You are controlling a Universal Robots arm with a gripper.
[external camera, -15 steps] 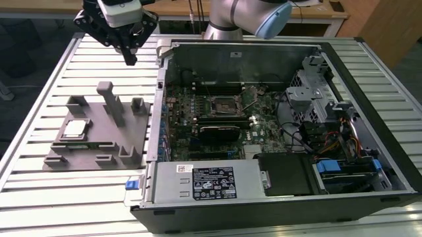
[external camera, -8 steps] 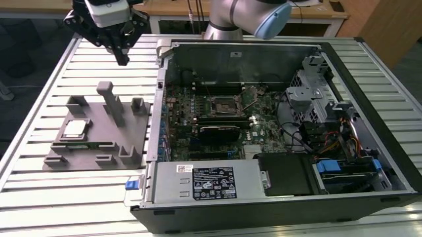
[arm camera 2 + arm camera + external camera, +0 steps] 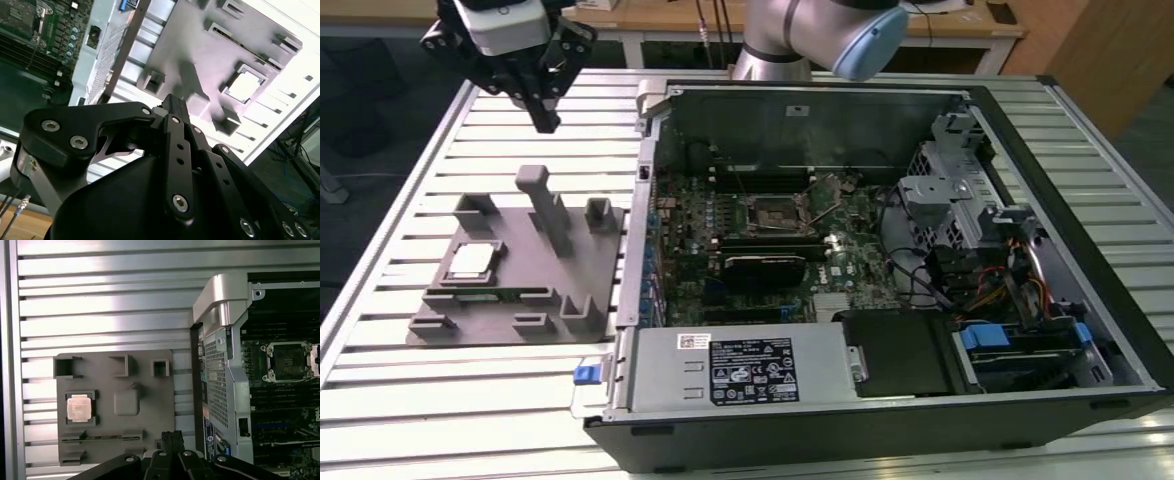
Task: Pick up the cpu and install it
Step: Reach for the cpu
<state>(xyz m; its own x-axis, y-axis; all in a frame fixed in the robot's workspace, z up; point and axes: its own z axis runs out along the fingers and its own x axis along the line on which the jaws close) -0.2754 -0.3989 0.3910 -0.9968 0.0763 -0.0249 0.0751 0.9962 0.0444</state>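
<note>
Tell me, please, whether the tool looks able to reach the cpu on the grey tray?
Probably yes: the cpu lies face up in its recess in the tray with nothing over it, and the tool hangs above the table nearby.

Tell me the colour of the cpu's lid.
Pale silver-white, darker rim; the cpu shows best in the first wrist view.

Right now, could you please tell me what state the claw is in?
Claw: closed, holding nothing; the cpu lies in the grey tray.
</note>
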